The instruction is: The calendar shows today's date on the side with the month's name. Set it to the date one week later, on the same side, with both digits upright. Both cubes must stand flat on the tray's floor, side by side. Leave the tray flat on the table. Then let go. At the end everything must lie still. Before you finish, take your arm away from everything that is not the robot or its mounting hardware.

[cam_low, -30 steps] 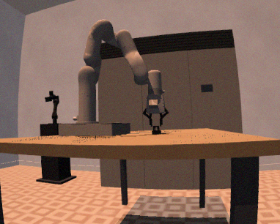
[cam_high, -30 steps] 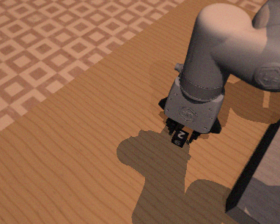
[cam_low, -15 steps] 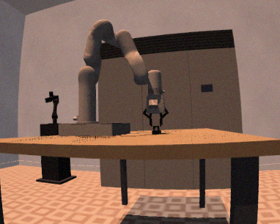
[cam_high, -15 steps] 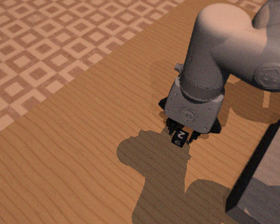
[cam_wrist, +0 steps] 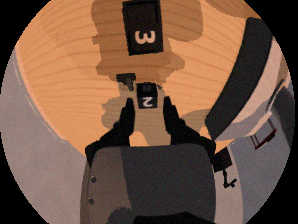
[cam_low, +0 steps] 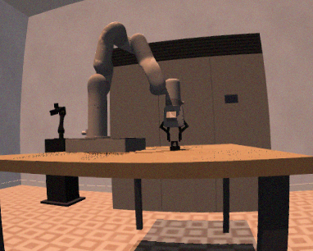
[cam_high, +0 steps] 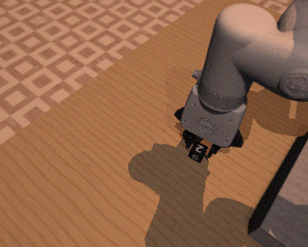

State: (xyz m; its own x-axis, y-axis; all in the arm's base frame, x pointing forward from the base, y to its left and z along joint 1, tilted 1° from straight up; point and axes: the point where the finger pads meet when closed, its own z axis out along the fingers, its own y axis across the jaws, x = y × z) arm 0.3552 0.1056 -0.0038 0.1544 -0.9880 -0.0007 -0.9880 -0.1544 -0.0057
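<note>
A small black cube (cam_high: 197,152) (cam_low: 174,148) (cam_wrist: 147,95) with a white 2 on one face is low at the table, between or just beyond the fingertips. My gripper (cam_high: 199,149) (cam_low: 174,142) (cam_wrist: 148,104) points down over it and is part open, with a gap on each side of the cube in the wrist view. A larger black block-like thing (cam_wrist: 131,30) bearing a white 3 lies farther up in the wrist view. Whether it is the tray with a cube inside is too dark to tell. The gripper and arm hide it in the top view.
The wooden table (cam_high: 90,161) (cam_low: 235,164) carries a grey, dark-edged base slab (cam_high: 300,177) (cam_low: 96,144) (cam_wrist: 237,75) to the right in the top view and the wrist view. A small dark patch (cam_wrist: 126,79) shows just up and left of the cube; what it is cannot be told.
</note>
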